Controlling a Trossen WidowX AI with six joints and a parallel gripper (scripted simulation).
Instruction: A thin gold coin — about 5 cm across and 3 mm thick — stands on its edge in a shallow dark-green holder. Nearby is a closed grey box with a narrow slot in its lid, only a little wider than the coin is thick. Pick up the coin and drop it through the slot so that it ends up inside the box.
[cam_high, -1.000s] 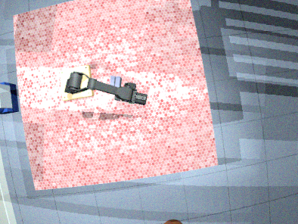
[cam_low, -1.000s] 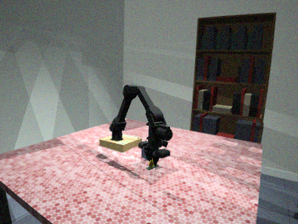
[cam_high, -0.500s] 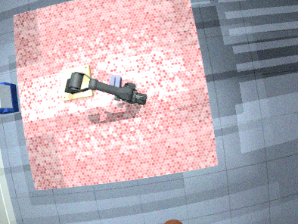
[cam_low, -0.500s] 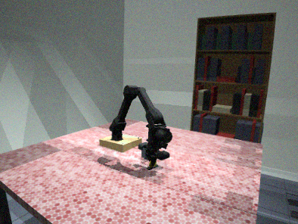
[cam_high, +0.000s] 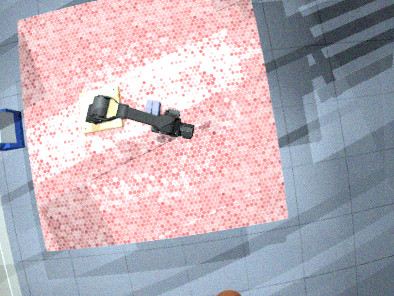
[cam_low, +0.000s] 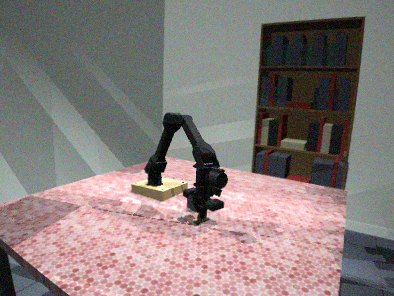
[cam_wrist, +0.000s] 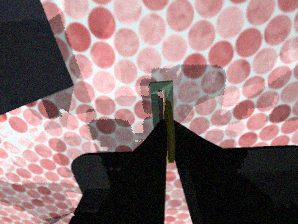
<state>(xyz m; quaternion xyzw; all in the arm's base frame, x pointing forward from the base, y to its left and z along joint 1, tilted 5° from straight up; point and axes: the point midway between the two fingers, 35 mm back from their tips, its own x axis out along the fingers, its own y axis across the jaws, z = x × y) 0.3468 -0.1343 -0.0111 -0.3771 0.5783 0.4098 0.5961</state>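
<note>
The gold coin (cam_wrist: 170, 142) is edge-on between the fingertips in the wrist view, its far end over the dark-green holder (cam_wrist: 162, 85). My gripper (cam_wrist: 166, 123) (cam_low: 201, 214) is shut on the coin, low over the table. The coin's far end overlaps the holder's opening near its right wall; I cannot tell whether its lower edge still rests inside. The fingers hide the near part of the holder. The grey box (cam_high: 153, 107) (cam_wrist: 30, 55) is beside the arm in the top view and dark at the upper left of the wrist view. Its slot is not clearly visible.
The arm's pale yellow base plate (cam_high: 88, 126) (cam_low: 160, 190) is on the pink-dotted table (cam_high: 200, 185) (cam_low: 125, 250). The box is close to the arm's forearm, between base and gripper in the top view. A bookcase (cam_low: 309, 70) stands far behind the table.
</note>
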